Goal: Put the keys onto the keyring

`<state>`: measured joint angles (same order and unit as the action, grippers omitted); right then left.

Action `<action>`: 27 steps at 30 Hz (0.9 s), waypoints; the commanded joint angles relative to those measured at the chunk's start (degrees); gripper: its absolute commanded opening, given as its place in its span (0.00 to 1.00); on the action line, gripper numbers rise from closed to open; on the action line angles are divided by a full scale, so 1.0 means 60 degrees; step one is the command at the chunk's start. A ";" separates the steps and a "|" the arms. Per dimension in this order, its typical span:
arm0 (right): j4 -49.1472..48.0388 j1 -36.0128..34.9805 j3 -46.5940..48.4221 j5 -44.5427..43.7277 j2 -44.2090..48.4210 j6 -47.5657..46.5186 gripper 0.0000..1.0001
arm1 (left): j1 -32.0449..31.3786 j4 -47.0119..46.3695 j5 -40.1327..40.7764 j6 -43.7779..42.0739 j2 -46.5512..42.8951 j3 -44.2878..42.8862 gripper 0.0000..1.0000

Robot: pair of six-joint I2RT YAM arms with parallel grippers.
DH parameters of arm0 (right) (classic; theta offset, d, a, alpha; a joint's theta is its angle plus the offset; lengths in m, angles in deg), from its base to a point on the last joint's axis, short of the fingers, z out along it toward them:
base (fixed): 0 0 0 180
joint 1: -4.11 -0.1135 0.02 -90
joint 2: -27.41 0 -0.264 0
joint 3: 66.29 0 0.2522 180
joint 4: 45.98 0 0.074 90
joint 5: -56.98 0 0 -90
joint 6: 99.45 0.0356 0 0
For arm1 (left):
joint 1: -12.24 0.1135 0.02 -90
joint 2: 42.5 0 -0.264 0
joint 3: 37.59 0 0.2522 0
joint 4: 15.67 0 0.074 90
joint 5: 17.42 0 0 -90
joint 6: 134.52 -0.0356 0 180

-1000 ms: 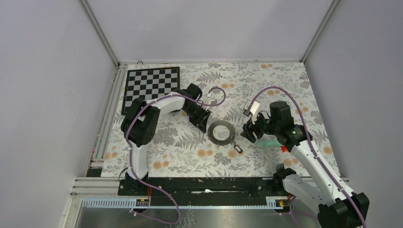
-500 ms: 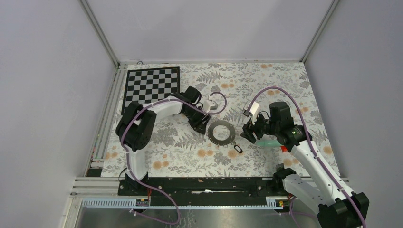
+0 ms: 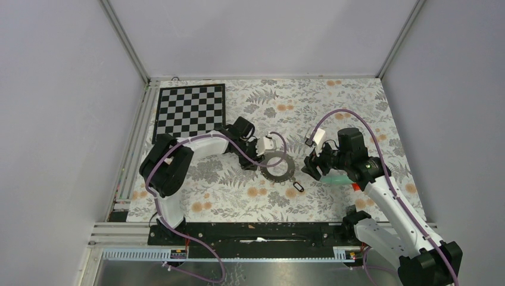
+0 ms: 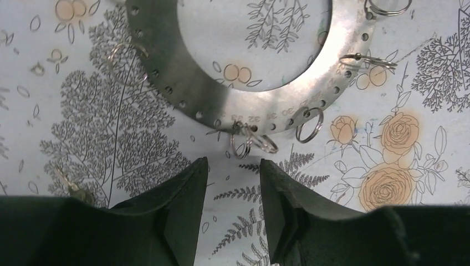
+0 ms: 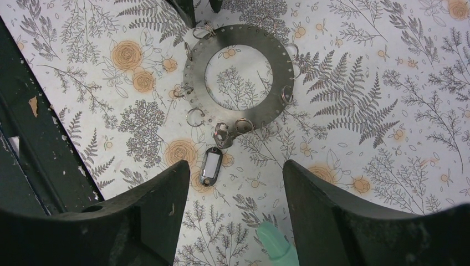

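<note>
Nearby, teal stick (image 5: 275, 246) (by right claw (image 5: 235, 169)), chequered board (image 3: 190, 110).

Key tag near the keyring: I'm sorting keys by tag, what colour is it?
Key tag: dark rim, white centre; clearest in right wrist view.

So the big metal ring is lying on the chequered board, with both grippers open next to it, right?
Not quite. The keyring lies on the flower-patterned table, not on the chequered board, which sits apart at the far left; the top external view shows this. The rest holds: the left gripper and the right gripper are both open next to it.
</note>
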<state>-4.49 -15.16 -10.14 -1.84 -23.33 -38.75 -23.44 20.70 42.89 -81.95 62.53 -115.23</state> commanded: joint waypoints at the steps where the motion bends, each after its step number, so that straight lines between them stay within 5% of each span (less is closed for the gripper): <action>1: -0.0113 0.0091 -0.0042 0.0326 0.0107 -0.0137 0.70 | -0.0256 -0.0830 0.0293 -0.0883 -0.0447 0.0099 0.44; 14: -0.0068 0.0091 -0.0074 0.0326 0.0098 -0.0170 0.70 | -0.0498 -0.1002 0.0118 -0.1219 -0.0412 0.0229 0.31; 23: -0.0071 0.0091 -0.0033 0.0368 0.0029 -0.0140 0.71 | -0.0483 -0.0608 0.0111 -0.1144 -0.0555 0.0064 0.00; 27: -0.0093 0.0091 0.0160 0.0429 0.0032 -0.0024 0.71 | -0.0352 -0.0531 -0.0179 -0.1005 -0.0837 -0.0165 0.00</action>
<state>-4.40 -14.98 -10.40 -1.27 -23.33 -39.14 -26.19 17.45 44.25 -88.03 62.07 -114.16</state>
